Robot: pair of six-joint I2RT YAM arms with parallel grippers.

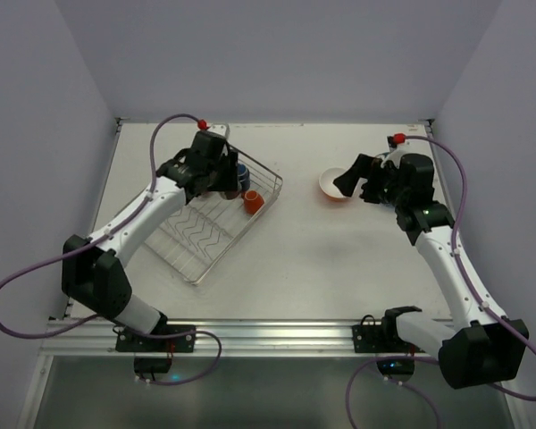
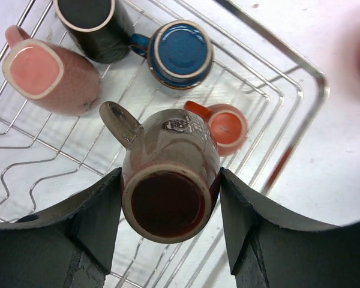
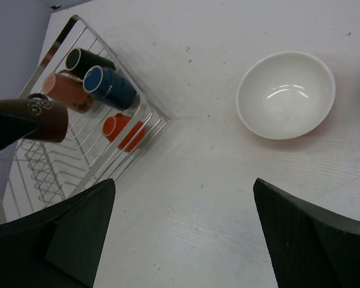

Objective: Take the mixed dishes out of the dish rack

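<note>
My left gripper (image 2: pixel 170 180) is shut on a brown mug (image 2: pixel 171 156), one pad on each side of it near the base, holding it above the dish rack (image 2: pixel 315 81). On the rack floor lie a pink mug (image 2: pixel 54 78), a black mug (image 2: pixel 96 24), a blue mug (image 2: pixel 180 54) and an orange mug (image 2: pixel 225 126). From above, the left gripper (image 1: pixel 216 174) hangs over the far end of the rack (image 1: pixel 205 241). My right gripper (image 3: pixel 183 186) is open and empty over bare table, next to the orange bowl (image 3: pixel 286 95), which is white inside.
The bowl (image 1: pixel 337 185) stands on the table right of the rack, just left of the right gripper (image 1: pixel 357 183). The rack sits at an angle at the left. Grey walls close in the table at the back and both sides.
</note>
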